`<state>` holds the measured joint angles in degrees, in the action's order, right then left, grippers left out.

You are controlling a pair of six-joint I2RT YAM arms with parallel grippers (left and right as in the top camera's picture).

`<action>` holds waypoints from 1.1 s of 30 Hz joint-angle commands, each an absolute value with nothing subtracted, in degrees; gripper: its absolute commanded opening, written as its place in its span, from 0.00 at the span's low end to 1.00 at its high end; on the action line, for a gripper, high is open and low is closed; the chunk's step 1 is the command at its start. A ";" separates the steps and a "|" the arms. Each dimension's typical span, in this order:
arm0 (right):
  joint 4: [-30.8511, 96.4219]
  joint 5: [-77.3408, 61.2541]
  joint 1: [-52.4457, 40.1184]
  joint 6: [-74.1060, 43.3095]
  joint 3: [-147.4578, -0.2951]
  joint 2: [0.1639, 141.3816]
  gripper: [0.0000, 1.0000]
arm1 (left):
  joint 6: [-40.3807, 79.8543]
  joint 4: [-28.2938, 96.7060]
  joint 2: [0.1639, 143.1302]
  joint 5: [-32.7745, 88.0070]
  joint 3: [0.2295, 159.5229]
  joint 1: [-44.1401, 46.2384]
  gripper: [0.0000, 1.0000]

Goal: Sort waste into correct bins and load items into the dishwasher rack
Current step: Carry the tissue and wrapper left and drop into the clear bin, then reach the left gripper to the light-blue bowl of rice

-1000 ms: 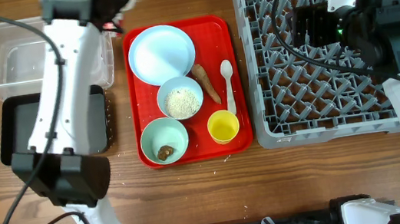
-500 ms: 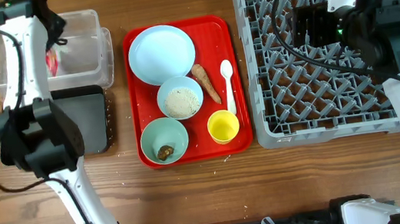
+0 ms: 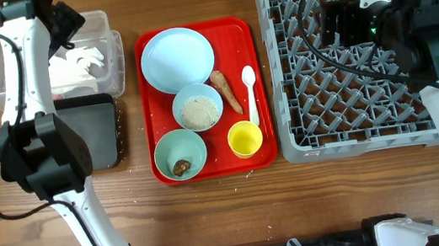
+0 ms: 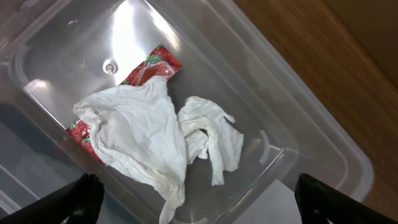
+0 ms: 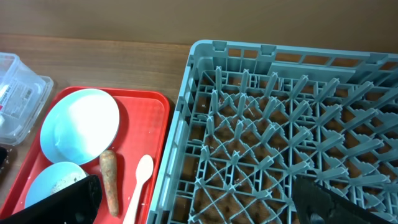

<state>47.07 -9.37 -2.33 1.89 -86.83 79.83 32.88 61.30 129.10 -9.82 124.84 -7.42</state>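
The red tray (image 3: 234, 40) holds one plate (image 3: 179, 58), one cup (image 3: 245, 139), one spoon (image 3: 250, 93), one carrot stick (image 3: 226, 91), one white bowl (image 3: 175, 110) and one green bowl (image 3: 193, 142), with one clear tub (image 3: 104, 23) and one black bin (image 3: 98, 135) left of it.

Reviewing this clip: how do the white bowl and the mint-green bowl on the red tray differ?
The white bowl holds rice grains; the mint-green bowl holds a small brown lump. The white bowl sits mid-tray beside the carrot-like stick; the mint-green bowl sits in a tray corner beside the yellow cup. Both stand upright on the red tray.
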 commanded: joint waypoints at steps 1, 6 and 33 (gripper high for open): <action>46.61 -9.10 -2.63 3.01 -88.12 80.42 1.00 | 27.42 61.32 126.21 -3.90 124.84 -7.38 1.00; 46.76 -9.10 -2.63 3.01 -88.12 80.42 1.00 | 23.53 63.13 125.56 4.34 124.86 -7.38 1.00; 50.39 -12.16 -2.61 -0.93 -87.64 80.42 1.00 | 21.96 85.03 110.59 6.11 124.66 14.70 0.86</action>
